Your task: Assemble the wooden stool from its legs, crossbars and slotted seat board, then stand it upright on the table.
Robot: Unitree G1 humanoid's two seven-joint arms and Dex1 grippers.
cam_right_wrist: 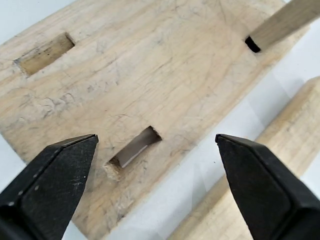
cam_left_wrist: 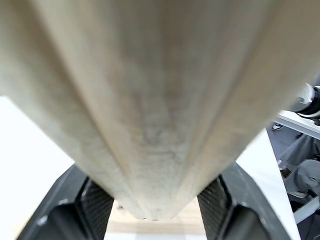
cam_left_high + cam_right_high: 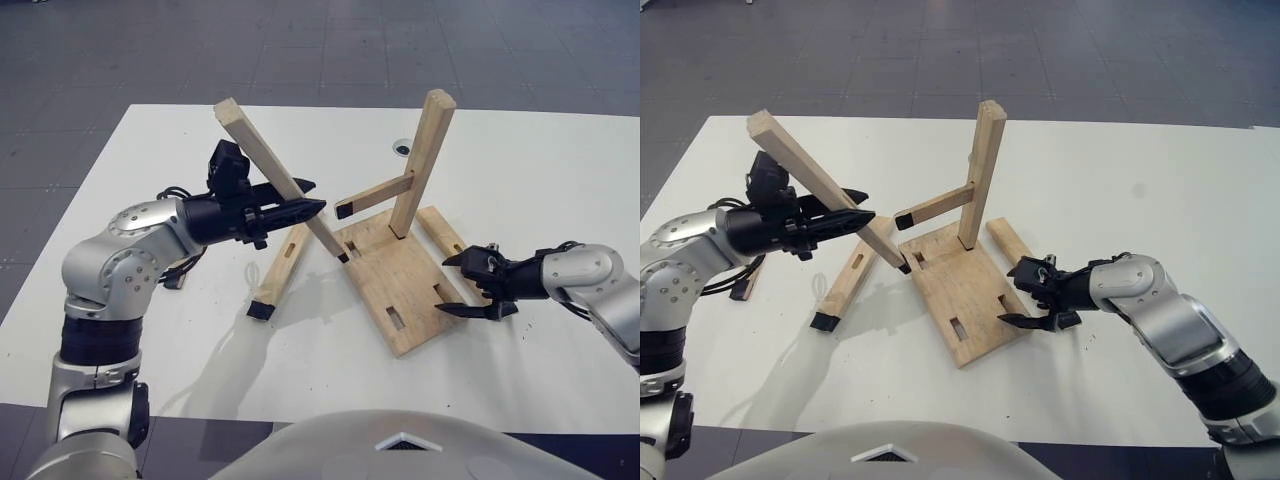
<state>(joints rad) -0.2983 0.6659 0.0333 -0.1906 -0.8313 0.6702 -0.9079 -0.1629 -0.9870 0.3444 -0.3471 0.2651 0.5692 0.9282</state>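
Now, nearest you, your right gripper [image 3: 443,285] hung wide open over the seat board [image 3: 395,275] at its right edge, holding nothing, and I'd have pressed it down there to pin the board flat. Further in, your left gripper [image 3: 305,200] was clenched on the tilted leg [image 3: 270,160], its lower end touching the board's left corner by a slot. That leg probably needed swinging upright before any push. Beyond, the seated leg [image 3: 420,165] stood upright, its crossbar [image 3: 375,197] pointing toward the tilted one.
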